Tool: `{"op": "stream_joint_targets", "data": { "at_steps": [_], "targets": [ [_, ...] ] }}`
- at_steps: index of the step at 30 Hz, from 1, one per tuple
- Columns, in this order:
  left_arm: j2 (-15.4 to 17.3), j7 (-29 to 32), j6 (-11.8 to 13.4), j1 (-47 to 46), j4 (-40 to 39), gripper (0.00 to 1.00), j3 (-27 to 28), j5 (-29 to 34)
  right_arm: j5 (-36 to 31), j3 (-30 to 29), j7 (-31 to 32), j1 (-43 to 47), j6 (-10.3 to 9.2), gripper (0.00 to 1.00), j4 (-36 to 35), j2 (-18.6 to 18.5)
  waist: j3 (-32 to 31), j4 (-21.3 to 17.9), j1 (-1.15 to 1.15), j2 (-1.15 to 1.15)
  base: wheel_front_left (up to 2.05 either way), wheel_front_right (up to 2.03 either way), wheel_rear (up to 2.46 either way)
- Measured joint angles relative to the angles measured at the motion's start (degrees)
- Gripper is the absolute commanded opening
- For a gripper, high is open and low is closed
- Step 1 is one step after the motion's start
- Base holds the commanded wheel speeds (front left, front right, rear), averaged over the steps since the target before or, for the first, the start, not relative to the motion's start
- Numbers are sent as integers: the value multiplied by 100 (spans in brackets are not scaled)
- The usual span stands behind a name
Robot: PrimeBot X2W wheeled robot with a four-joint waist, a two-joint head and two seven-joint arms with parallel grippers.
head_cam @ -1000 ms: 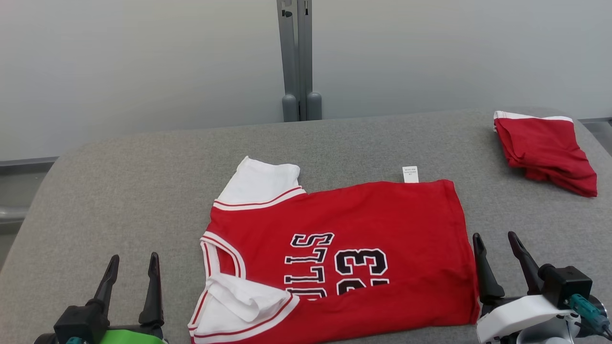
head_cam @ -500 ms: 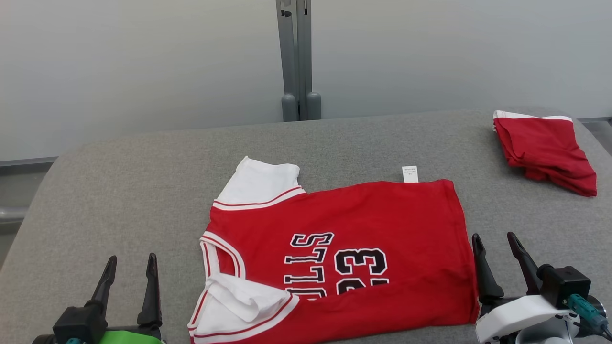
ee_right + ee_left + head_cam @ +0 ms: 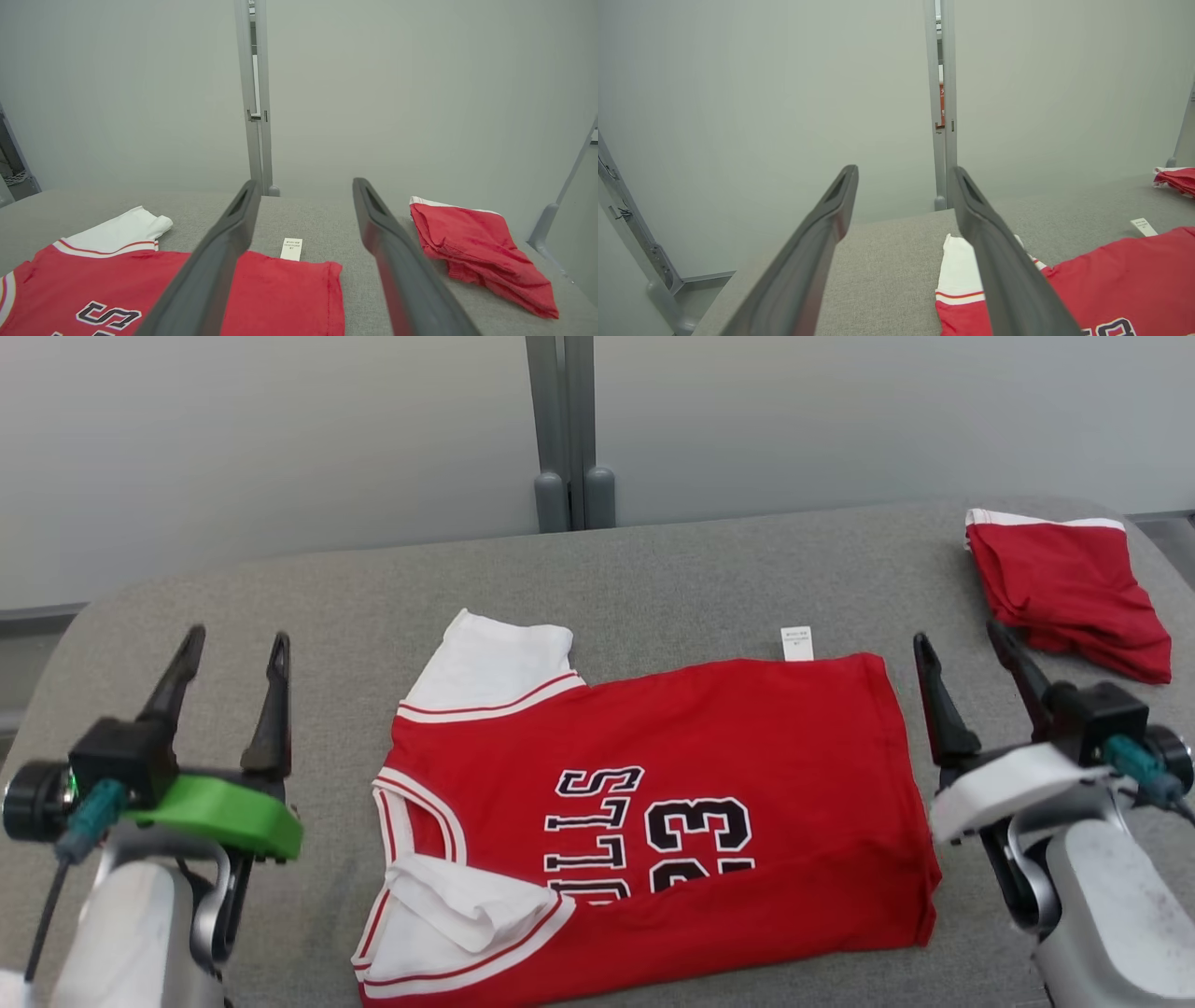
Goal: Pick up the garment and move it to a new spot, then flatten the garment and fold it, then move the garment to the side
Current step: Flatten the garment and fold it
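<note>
Jersey (image 3: 709, 756) looks half-folded to me; L pincer (image 3: 237, 637) & R pincer (image 3: 957, 635) open, empty; more folds + side move pending.

Even, soft, shadowless light; sharp views, slight wide-angle stretch.

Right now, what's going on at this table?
Nothing is being held. A red jersey with white sleeves and the number 23 lies spread sideways on the grey padded table. It seems to be folded along its near edge, where the lettering is cut off, and the near sleeve is rumpled. The left hand and the right hand hover open, one on each side of the jersey, touching nothing. A second red garment sits bunched at the table's far right corner.
</note>
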Motion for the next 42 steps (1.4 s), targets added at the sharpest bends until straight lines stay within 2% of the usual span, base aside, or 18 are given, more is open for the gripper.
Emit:
{"op": "stream_joint_targets", "data": {
  "at_steps": [6, 14, 20, 22, 31, 42],
  "targets": [
    [185, 270, -24, -1232, 466, 100, -510, -276, -108, 179, 408, -1135, 0, 100, 505, -304, 397, -41, 0, 0, 0, 0, 0],
    [512, 445, -29, -2707, 1404, 100, -1579, -1013, -69, 521, 672, -2254, 1, 100, 1439, -400, 1165, -137, 0, 0, 0, 0, 0],
    [546, 598, -32, -3560, 2228, 100, -2382, -1686, -56, 731, 733, -2920, 0, 100, 2198, -404, 1739, -216, 1, 0, 0, 0, 0],
    [544, 711, -32, -3704, 2448, 100, -2558, -2071, -19, 839, 708, -3103, 1, 100, 2398, -337, 1904, -252, 1, 0, 0, 0, 0],
    [782, 870, -32, -4353, 3169, 100, -3573, -2716, 343, 1287, 687, -3524, 1, 100, 3276, -89, 2429, -531, 1, 0, 0, 0, 0],
    [894, 1040, -32, -4693, 3927, 100, -4288, -3342, 834, 1880, 668, -4075, 1, 100, 3841, 232, 2850, -758, 1, 0, 0, 0, 0]
  ]
}}
